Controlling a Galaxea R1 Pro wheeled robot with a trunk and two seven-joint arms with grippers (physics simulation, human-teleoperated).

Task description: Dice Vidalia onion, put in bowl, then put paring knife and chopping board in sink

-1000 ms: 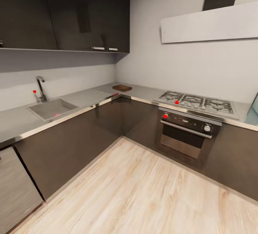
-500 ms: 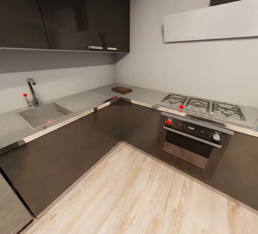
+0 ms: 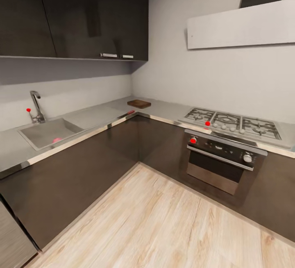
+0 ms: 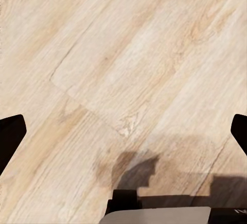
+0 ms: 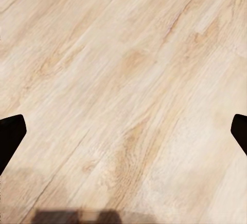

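Observation:
The steel sink is set in the grey countertop at the left of the head view, with a chrome faucet behind it. A small pinkish round thing, apparently the Vidalia onion, lies in the basin. The brown chopping board rests in the far corner. The paring knife shows its red handle at the counter's front edge near that corner. The bowl is out of view. My left gripper and right gripper hang open over the wood floor, holding nothing.
A gas hob with an oven beneath stands at the right. Black upper cabinets hang over the sink side. Dark lower cabinets form an L, with light wood floor between them and me.
The whole head view has shifted, so the camera moved: sink and hob sit differently in frame than one second ago. Nothing on the counter has moved.

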